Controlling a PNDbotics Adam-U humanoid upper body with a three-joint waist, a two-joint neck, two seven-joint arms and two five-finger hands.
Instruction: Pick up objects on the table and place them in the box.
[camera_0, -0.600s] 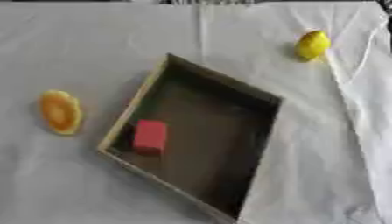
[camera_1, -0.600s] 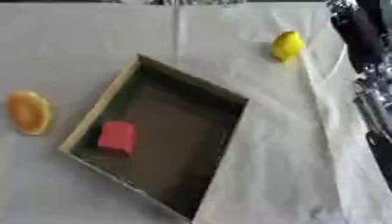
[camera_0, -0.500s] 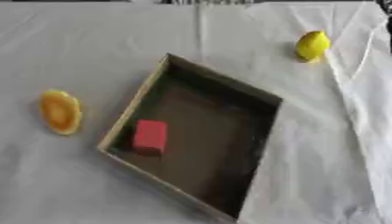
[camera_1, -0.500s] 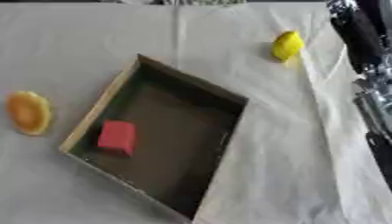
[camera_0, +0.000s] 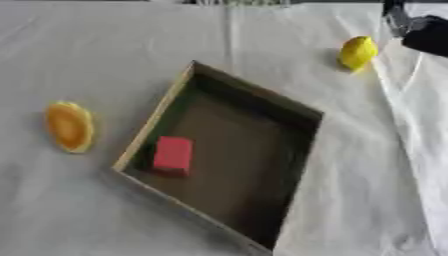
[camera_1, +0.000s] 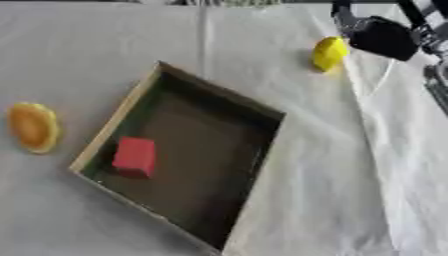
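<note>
Our right hand (camera_1: 381, 36) has come in from the upper right corner since half a second ago, when only the arm showed along the right edge. It now hangs just beside the lemon (camera_1: 330, 52), on its far right side, and we cannot tell whether it touches the fruit. The hand shows as a dark mass with a lighter part at its top (its fingers are not clear enough for us to say whether they are spread or closed). Our left hand is nowhere in view.

The lemon lies on the white cloth (camera_0: 105, 50), well apart from the box (camera_0: 308, 150). The box sits askew at the middle, open, with a red block (camera_0: 173, 155) already lying in its near left corner. An orange slice-shaped piece (camera_0: 69, 126) rests on the cloth to the left of the box, near its wall but not touching.

We judge the reach for the lemon has begun; two things are still outside the box.
</note>
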